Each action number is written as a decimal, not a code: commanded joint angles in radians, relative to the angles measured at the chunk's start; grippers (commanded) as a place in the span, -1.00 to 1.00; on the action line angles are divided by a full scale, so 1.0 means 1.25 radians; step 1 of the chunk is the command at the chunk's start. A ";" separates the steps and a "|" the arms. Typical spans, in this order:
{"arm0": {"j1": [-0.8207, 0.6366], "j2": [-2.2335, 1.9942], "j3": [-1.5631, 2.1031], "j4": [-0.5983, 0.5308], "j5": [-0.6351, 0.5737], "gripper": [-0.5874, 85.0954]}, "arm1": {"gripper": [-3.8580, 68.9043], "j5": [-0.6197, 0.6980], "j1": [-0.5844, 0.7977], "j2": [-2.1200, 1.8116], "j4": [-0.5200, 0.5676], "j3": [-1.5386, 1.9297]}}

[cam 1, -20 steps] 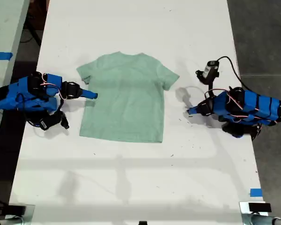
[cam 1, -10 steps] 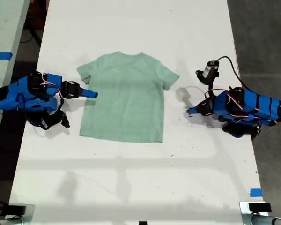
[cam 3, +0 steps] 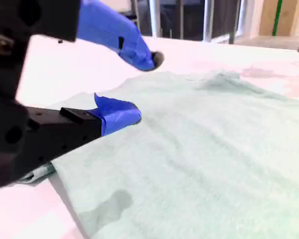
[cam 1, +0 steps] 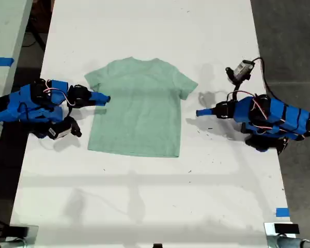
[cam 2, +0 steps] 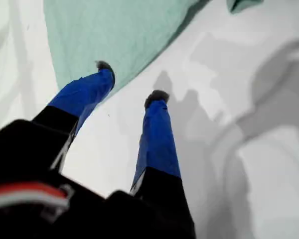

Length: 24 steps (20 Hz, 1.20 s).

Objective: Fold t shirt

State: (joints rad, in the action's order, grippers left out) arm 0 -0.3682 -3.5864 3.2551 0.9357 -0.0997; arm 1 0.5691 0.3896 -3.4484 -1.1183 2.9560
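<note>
On the white table [cam 1: 144,26], central in the exterior view, the t shirt [cam 1: 137,108] lies flat and spread, neck toward the far edge, with no fold made, so the task is judged to be at its first step: the approach for a grasp. My second gripper [cam 1: 104,98], at the exterior view's left, hovers with jaws apart at the sleeve on that side; its wrist view shows one tip low over the cloth [cam 3: 214,149] and the other raised above it. My first gripper [cam 1: 200,112], at the exterior view's right, is also spread and holds nothing; its tips [cam 2: 131,81] stand at the shirt's side hem [cam 2: 114,35], one over the cloth, one over bare table. The next move probably calls for each gripper to lower, pinch a single edge of fabric, and carry it across the body. Nothing lies on the shirt. A wrist camera with its cable [cam 1: 242,70] sits above the first arm, and a strip of blue tape [cam 1: 282,212] marks the table's near corner at the exterior view's right, well apart.
</note>
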 commanded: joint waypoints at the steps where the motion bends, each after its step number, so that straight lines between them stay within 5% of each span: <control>1: -0.074 -0.007 0.029 0.049 0.055 -0.36 | -0.38 0.069 0.090 0.250 0.042 -0.238; 3: -0.048 -0.007 0.026 0.056 0.056 -0.32 | -0.49 0.136 0.110 0.571 0.009 -0.525; 5: -0.032 -0.007 0.026 0.053 0.054 -0.49 | -0.35 0.222 0.187 0.823 -0.055 -0.779; 6: -0.028 -0.007 0.026 0.058 0.076 -0.77 | -0.21 0.231 0.233 0.906 -0.076 -0.859; 9: -0.058 -0.007 0.026 0.055 0.040 -0.83 | 0.03 0.293 0.346 1.206 -0.214 -1.102; 14: -0.065 -0.007 0.026 0.053 0.012 -0.89 | 0.00 0.309 0.444 1.383 -0.087 -1.103; 19: -0.060 -0.007 0.026 0.052 0.012 -0.90 | -0.19 0.242 0.401 1.524 0.160 -0.999; 24: -0.052 -0.009 0.026 0.054 0.016 -0.90 | -0.28 0.206 0.395 1.687 0.142 -1.091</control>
State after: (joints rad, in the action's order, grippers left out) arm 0 -0.4495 -3.5864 3.2551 1.0048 -0.0813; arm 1 0.8514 0.8928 -1.3576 -0.9480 1.6260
